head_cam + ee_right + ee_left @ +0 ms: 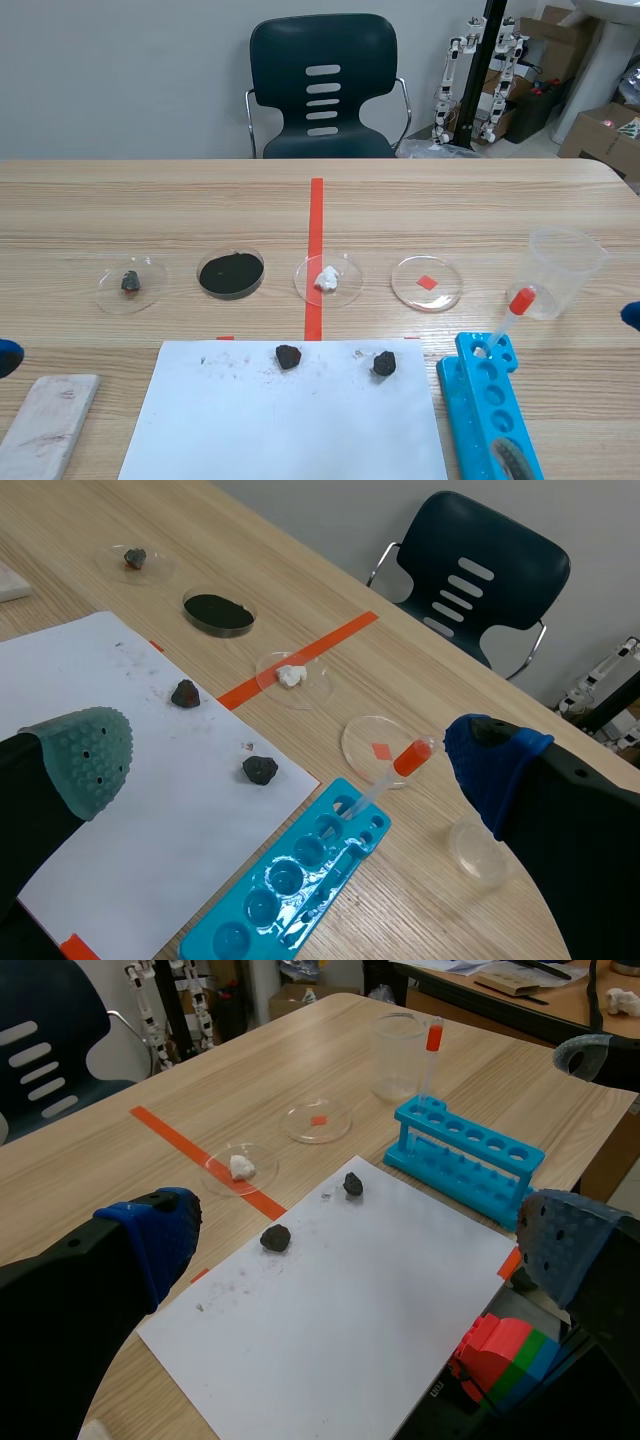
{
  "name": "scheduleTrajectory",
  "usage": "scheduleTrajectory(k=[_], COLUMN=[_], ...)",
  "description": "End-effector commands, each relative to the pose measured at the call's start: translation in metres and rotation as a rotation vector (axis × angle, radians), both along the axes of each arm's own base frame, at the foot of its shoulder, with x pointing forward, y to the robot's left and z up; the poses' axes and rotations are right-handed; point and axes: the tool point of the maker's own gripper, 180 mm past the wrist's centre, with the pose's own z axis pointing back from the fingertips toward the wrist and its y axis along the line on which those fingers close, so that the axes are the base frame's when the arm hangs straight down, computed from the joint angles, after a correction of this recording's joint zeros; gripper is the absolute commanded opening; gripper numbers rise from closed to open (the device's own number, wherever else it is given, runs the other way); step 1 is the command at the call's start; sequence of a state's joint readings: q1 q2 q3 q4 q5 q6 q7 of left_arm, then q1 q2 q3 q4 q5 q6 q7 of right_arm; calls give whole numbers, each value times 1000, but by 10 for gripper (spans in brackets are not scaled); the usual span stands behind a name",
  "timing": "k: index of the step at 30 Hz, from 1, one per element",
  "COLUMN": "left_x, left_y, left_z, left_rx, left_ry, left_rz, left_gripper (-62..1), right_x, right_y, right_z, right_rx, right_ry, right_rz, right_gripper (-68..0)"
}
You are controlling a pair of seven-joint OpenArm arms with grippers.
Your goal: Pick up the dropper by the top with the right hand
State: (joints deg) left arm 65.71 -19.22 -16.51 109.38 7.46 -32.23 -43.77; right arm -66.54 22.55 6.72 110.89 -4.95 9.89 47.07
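The dropper, a clear tube with an orange-red bulb (521, 299), stands tilted in the far end hole of the blue tube rack (487, 405) at the table's near right. In the right wrist view my right gripper (290, 770) is open, and the dropper's bulb (412, 757) lies ahead, close to the blue fingertip (490, 765). Nothing is between the fingers. In the scene view a blue pad (631, 316) of it shows at the right edge and its grey-green fingertip at the bottom, over the near end of the rack. My left gripper (360, 1240) hangs open over the table's near left, far from the dropper (434, 1036).
A clear plastic beaker (566, 270) stands just behind the rack. Several petri dishes (427, 283) lie in a row mid-table. A white paper sheet (290, 420) carries two dark lumps (288, 355). A pale board (48, 420) lies near left, and a dark chair (322, 90) stands beyond the table.
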Motion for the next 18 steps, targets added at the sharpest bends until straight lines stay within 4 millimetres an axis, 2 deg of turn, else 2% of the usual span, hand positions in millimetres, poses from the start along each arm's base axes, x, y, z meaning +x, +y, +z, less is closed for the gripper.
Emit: scheduleTrajectory(k=[1, 13, 18], left_x=[2, 2, 2], left_y=[-3, -3, -3], left_z=[9, 9, 9], left_rx=[-36, -36, -36], left_ry=[-22, -22, -22], left_rz=[-4, -4, -4], left_gripper=[14, 14, 14], right_x=[2, 7, 23], right_y=[-1, -1, -8], right_z=[5, 6, -4], right_rx=[10, 4, -51], right_ry=[-20, -31, -10], right_rz=[-3, -7, -43], right_gripper=[4, 4, 4])
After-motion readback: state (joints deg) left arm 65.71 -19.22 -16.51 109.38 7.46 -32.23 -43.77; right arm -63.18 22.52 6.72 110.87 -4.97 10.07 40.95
